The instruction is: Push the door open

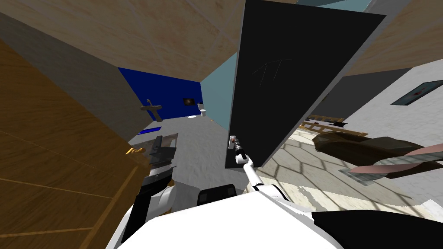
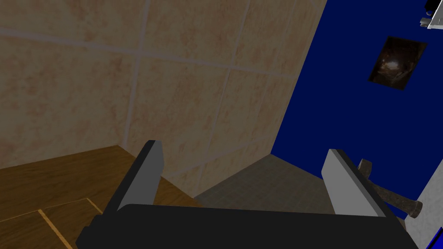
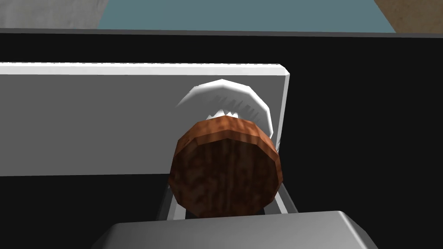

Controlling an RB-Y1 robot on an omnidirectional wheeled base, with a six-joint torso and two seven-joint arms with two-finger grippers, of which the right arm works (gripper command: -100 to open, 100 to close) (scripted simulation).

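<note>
Presently our right gripper (image 3: 226, 206) clamps the knob (image 3: 225, 173) jutting toward us from the upright, ajar door (image 1: 298, 73), while our left gripper (image 2: 243, 151) gapes empty.

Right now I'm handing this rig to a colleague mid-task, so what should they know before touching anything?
Right end effector: shut on the brown knob of the black door.
Left end effector: open, holding nothing, off to my left.
Done: knob grasped. The door looks partly open, with a blue-walled room showing past its knob edge.
Left to do: push it wide.
</note>
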